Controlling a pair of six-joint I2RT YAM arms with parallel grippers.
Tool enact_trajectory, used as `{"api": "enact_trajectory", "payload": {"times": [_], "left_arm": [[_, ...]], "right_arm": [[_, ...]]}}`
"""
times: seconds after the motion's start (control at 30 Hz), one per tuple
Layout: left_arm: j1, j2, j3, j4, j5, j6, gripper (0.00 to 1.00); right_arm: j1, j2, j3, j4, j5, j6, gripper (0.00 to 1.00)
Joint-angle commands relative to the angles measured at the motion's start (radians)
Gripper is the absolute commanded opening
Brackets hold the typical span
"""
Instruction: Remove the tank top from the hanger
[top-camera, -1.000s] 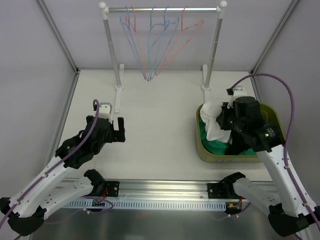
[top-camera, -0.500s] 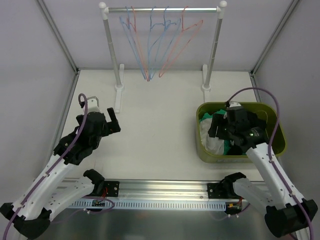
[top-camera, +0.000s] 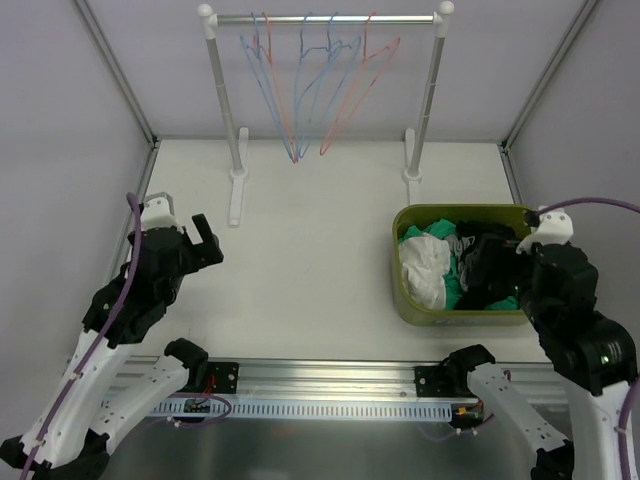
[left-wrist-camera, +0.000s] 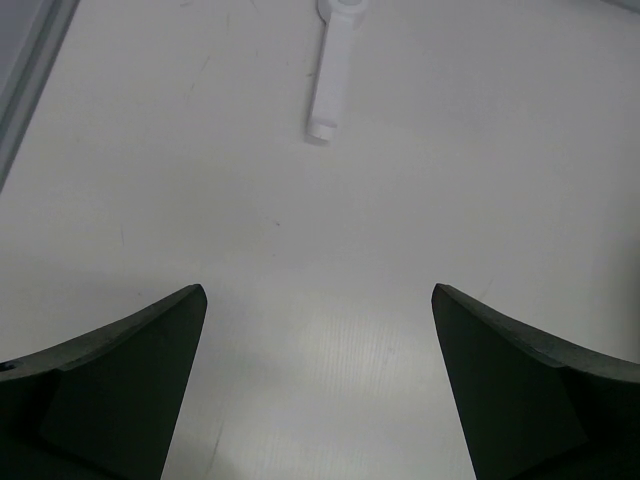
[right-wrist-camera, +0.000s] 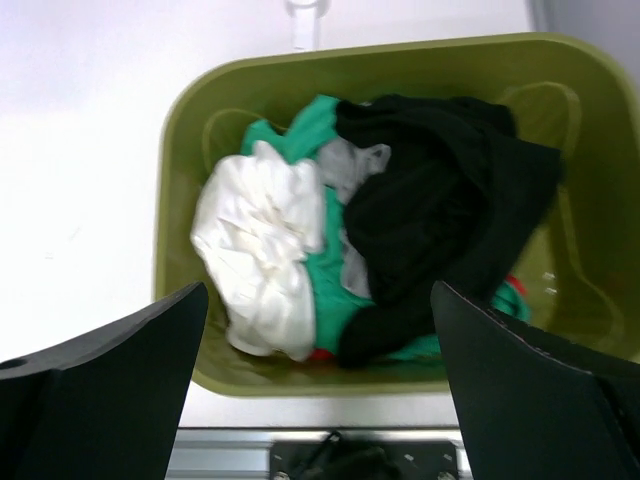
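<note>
Several blue and red wire hangers (top-camera: 310, 90) hang bare on the rail (top-camera: 325, 18) at the back. The white tank top (top-camera: 425, 268) (right-wrist-camera: 262, 250) lies crumpled in the left half of the green bin (top-camera: 400, 290) (right-wrist-camera: 175, 200), free of any hanger. My right gripper (top-camera: 510, 272) (right-wrist-camera: 318, 290) hovers above the bin, jaws wide open with nothing between them. Far to the left, my left gripper (top-camera: 205, 240) (left-wrist-camera: 318, 290) is open and empty over bare table.
The bin also holds a black garment (right-wrist-camera: 440, 190), a green one (right-wrist-camera: 330, 265) and a grey piece. The rack's two white posts (top-camera: 222, 110) (top-camera: 428, 100) stand at the back; one rack foot (left-wrist-camera: 333, 70) shows ahead of the left gripper.
The right gripper opened and let the white tank top drop into the bin, then pulled back to the right. The left arm drew back toward the left edge, still open.
</note>
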Motion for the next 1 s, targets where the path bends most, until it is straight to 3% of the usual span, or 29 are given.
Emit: {"api": "enact_trajectory", "payload": {"times": [0.0,0.1,0.2,0.3,0.53,0.97], "left_arm": [[0.008,-0.090,0.022,-0.053,-0.057,0.111,0.99],[0.013,-0.132,-0.033,-0.047,-0.111,0.064,0.99],[0.086,-0.159,-0.070,-0.026,0.018,0.059,0.99],[0.103,-0.210,-0.099,-0.015,0.057,0.085,0.99],[0.103,-0.340,-0.219,-0.016,0.052,0.116,0.99],[0.105,-0.357,-0.236,0.004,0.095,0.119,0.99]], "right_arm": [[-0.005,-0.089,0.065,-0.154,0.147,-0.078,1.00],[-0.005,-0.186,0.041,-0.193,0.210,-0.138,0.99],[-0.002,-0.264,-0.021,-0.200,0.221,-0.143,0.99],[-0.002,-0.303,-0.065,-0.184,0.166,-0.134,0.99],[-0.002,-0.321,-0.121,-0.165,0.130,-0.091,0.99],[-0.002,-0.353,-0.159,-0.148,0.184,-0.096,0.99]]}}
